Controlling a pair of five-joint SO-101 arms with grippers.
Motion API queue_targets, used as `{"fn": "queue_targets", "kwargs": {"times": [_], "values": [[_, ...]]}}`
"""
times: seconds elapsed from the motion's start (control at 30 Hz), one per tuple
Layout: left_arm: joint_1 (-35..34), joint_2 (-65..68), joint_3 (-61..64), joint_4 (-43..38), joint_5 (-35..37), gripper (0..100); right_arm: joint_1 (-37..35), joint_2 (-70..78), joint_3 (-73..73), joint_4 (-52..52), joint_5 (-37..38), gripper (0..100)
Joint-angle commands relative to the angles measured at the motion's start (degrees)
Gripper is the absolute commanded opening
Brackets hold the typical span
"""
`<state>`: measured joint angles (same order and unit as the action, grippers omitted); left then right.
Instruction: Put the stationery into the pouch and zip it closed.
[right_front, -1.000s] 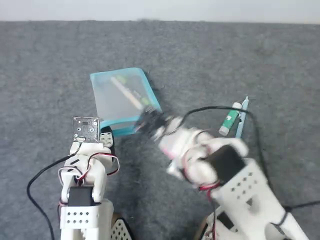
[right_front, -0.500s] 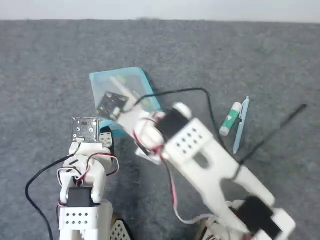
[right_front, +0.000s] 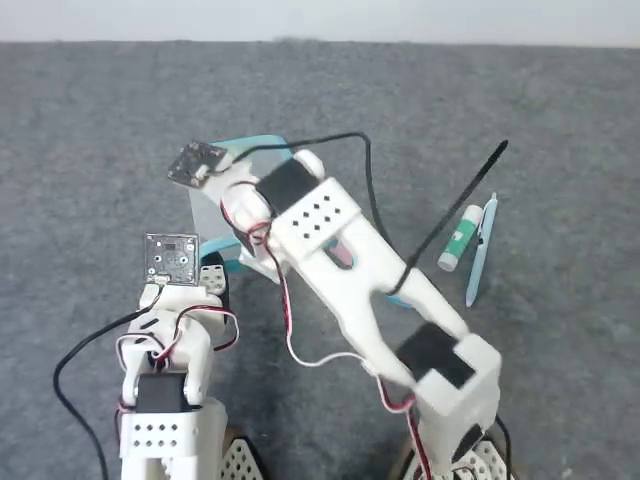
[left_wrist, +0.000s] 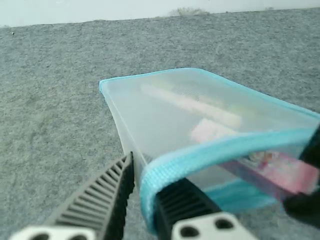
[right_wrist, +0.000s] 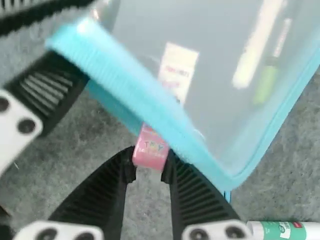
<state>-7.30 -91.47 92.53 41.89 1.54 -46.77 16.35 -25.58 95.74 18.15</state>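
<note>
Plastic film, thin and see-through, makes up the pouch (left_wrist: 200, 115), so I judge it light, limp and slippery, apt to fold or slide on the grey tabletop (right_front: 500, 110) if nothing pins it. The firmest place to take hold looks like the blue zip edge (left_wrist: 210, 150), which is thicker and woven. The pouch lies left of centre, just beyond the left arm, and a long pale item already lies inside it. The left hand (left_wrist: 145, 185) is clamped on the near corner of that zip edge, its ribbed jaws nearly together with the blue band pinched between them, which lifts the mouth open. The right hand (right_wrist: 148, 161) reaches in from the right and is closed on a small pink eraser (right_wrist: 150, 145), its jaws parted just the width of the block. The eraser sits at the pouch mouth, touching or just under the blue edge; how far in it has gone I cannot tell. The eraser looks small, firm and grippy, an easy thing to pinch across its flat sides. A glue stick (right_front: 458, 238) and a pen (right_front: 480, 250) lie side by side well off to the right, both smooth and round, likely to roll, and best grasped across the middle.
</note>
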Motion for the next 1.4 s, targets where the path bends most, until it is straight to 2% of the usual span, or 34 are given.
{"fn": "queue_targets", "kwargs": {"times": [0.0,0.17,0.37,0.57,0.77,0.93,1.03,1.13,1.27,1.37], "values": [[0.79,-1.05,0.04,-0.88,-0.7,1,1.63,3.91,-14.68,2.86,-5.45,0.9],[3.34,-1.05,0.57,-0.79,-0.79,1,4.09,10.95,-25.58,5.32,-9.67,3.4],[3.25,-1.05,0.57,-0.97,-0.79,1,4.79,13.76,-30.95,6.81,-9.67,22.3],[3.16,-1.05,0.57,-0.97,-0.79,1,5.58,5.05,-27.96,7.16,-9.49,19.9],[2.99,-1.05,0.31,-0.88,-0.79,1,10.95,-8.57,-17.14,7.08,-7.82,19.9],[-5.27,-1.14,-1.71,-1.05,0.35,1,19.38,-19.38,-2.81,6.99,-6.77,19.9],[-2.29,-1.05,-1.54,-0.62,0.44,1,26.51,-23.6,8.62,5.49,-7.91,19.9],[3.6,-1.05,-1.01,1.23,-2.11,1,34.86,-25.45,20.31,0.31,-11.16,19.9],[0.88,-1.05,-1.1,0.62,-2.37,1,43.65,-24.75,32.88,-11.3,-14.07,19.9],[0.53,-1.05,-0.92,0.26,-2.37,1,47.43,-23.08,39.12,-20.09,-16.79,19.9]]}}
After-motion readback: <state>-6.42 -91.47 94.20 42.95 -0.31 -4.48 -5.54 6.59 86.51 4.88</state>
